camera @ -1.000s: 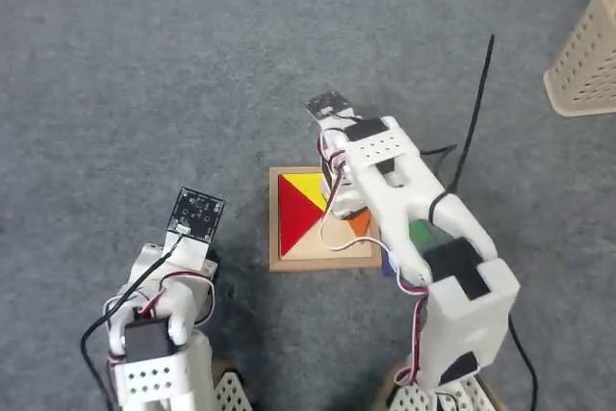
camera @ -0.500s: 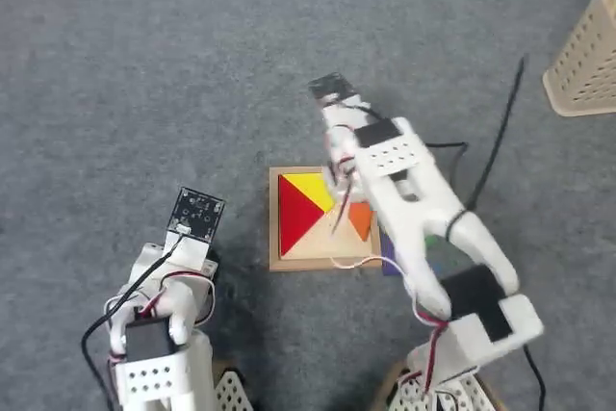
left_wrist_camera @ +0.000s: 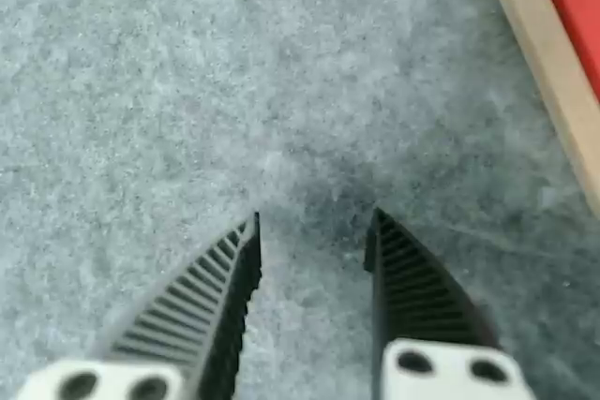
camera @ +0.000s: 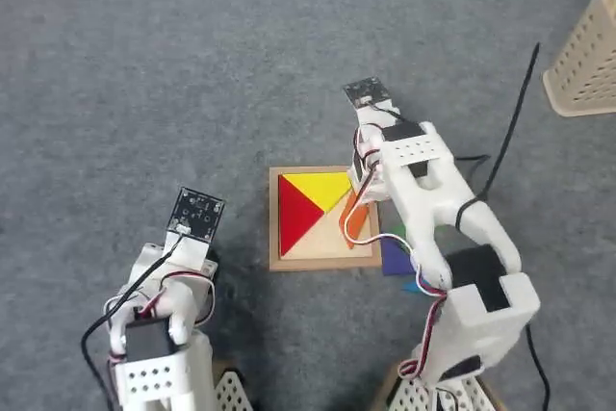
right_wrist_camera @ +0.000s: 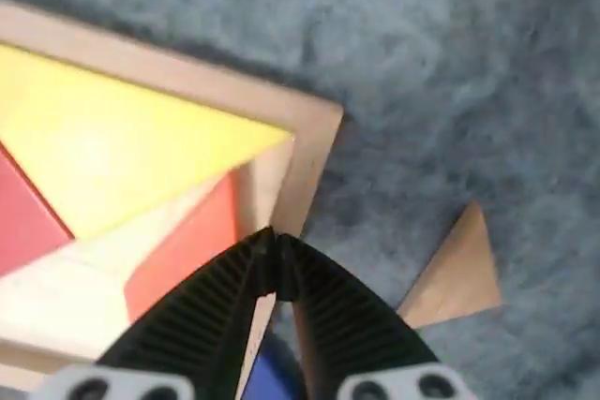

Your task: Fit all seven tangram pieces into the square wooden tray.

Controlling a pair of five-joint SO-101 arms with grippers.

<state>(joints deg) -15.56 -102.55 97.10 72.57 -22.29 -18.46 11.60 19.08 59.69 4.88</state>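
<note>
The square wooden tray (camera: 277, 259) lies mid-table with a yellow triangle (camera: 322, 188) and a red triangle (camera: 294, 214) flat inside it. An orange piece (camera: 356, 220) sits against the tray's right side. My right arm (camera: 414, 166) hangs over that side. Its gripper (right_wrist_camera: 277, 236) is shut, tips just above the tray rim (right_wrist_camera: 314, 142), next to the orange piece (right_wrist_camera: 183, 250) and the yellow triangle (right_wrist_camera: 122, 152). A tan triangle (right_wrist_camera: 459, 274) lies on the carpet outside the rim. My left gripper (left_wrist_camera: 314, 222) is open over bare carpet, with the tray rim (left_wrist_camera: 548, 77) off to one side.
A blue piece (camera: 395, 255), a green one (camera: 393, 232) and a teal one (camera: 412, 286) lie on the carpet right of the tray, partly under the right arm. A perforated beige basket (camera: 587, 55) stands at the far right. Open carpet stretches left and behind the tray.
The right arm has swung to the right and uncovered more of the tray, and the orange piece now shows at the tray's right side. The left arm has not moved.
</note>
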